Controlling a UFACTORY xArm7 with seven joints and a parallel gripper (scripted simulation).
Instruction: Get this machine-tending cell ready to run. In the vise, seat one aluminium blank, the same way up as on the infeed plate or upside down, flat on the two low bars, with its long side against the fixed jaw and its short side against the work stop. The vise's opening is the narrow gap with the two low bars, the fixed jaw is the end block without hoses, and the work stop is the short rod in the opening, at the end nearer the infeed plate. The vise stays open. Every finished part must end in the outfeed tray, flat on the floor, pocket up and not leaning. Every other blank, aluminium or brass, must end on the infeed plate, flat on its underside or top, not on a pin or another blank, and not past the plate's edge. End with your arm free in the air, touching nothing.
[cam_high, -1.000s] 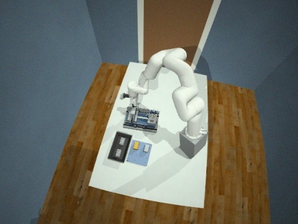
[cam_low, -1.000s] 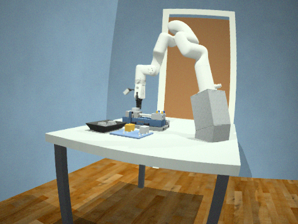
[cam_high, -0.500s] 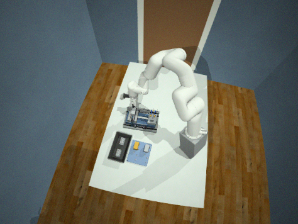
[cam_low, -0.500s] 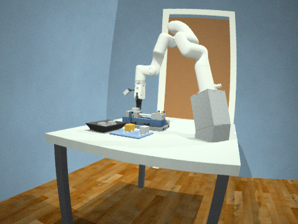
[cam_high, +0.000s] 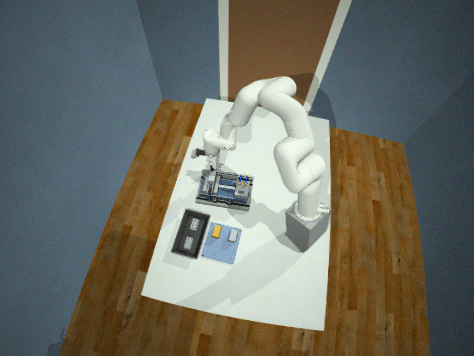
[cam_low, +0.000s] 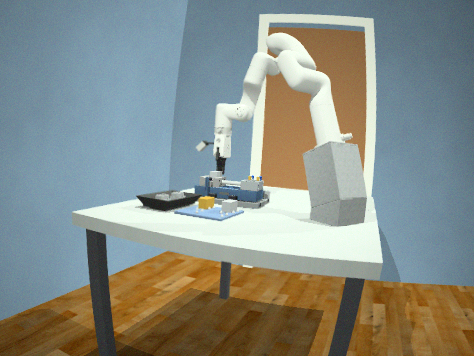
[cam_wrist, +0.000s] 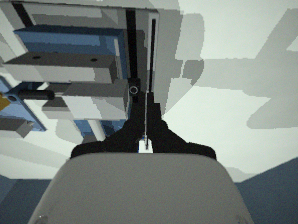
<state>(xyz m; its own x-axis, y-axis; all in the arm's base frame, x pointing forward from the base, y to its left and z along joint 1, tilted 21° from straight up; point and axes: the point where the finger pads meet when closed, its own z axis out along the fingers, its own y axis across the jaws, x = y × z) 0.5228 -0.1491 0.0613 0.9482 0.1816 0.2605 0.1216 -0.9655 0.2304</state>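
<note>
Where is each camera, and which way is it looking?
Top: high up, looking down on the table; the whole white arm shows.
Exterior: low beside the table, looking across at the door; arm and grey pedestal show.
Wrist: on the arm's end, looking down past the shut gripper, which holds nothing.
Shared: all three see the vise; top and exterior also see the outfeed tray and infeed plate.

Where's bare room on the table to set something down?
Open white table in front of the blue plate and black tray, and between vise and arm base. Crowded: tray, plate and vise sit close together.
</note>
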